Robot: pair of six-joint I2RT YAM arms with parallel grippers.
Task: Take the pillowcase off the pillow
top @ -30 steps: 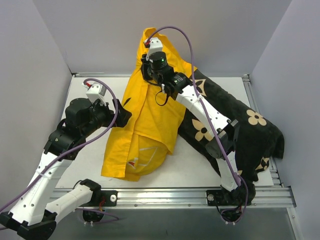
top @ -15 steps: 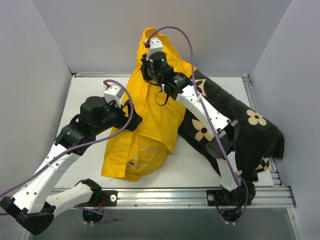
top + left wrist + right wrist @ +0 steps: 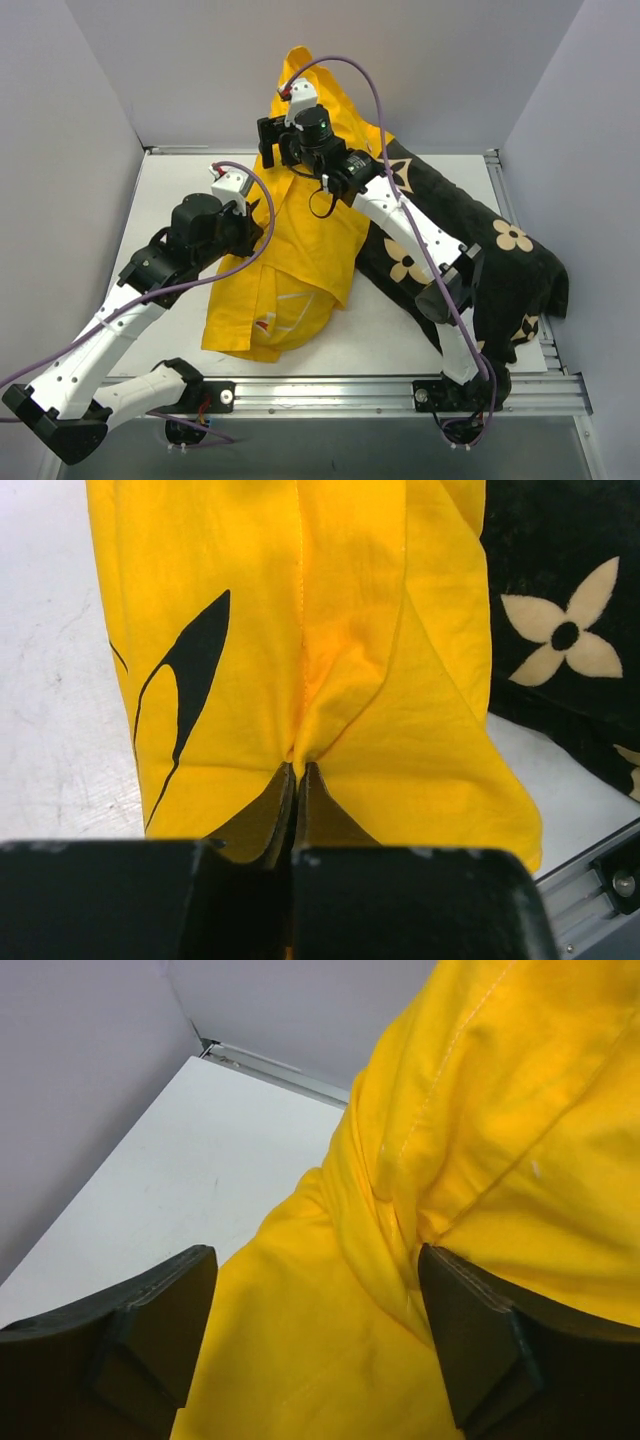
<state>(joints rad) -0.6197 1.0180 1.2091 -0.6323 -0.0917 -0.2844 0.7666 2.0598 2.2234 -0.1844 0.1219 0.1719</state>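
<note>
The bright yellow pillowcase (image 3: 310,230) lies in a long crumpled heap from the back wall toward the table's front, with a bulge at its near end. My left gripper (image 3: 258,225) is at its left edge, shut on a pinched fold of the pillowcase (image 3: 350,630) beside a stitched seam; the left gripper's (image 3: 298,767) tips meet on the cloth. My right gripper (image 3: 272,150) hovers over the raised far end, open, with the pillowcase (image 3: 500,1110) bunched between and below the right gripper's (image 3: 315,1280) spread fingers. The pillow is in view.
A black pillow with tan flowers (image 3: 500,260) lies on the right, partly under the right arm and touching the yellow cloth; it also shows in the left wrist view (image 3: 560,630). White table (image 3: 180,180) shows at left. Grey walls enclose three sides; a metal rail (image 3: 330,392) runs along the front.
My left gripper moved right to the pillowcase edge and shut on a fold. My right gripper let go of the raised far end, opened, and shifted slightly left.
</note>
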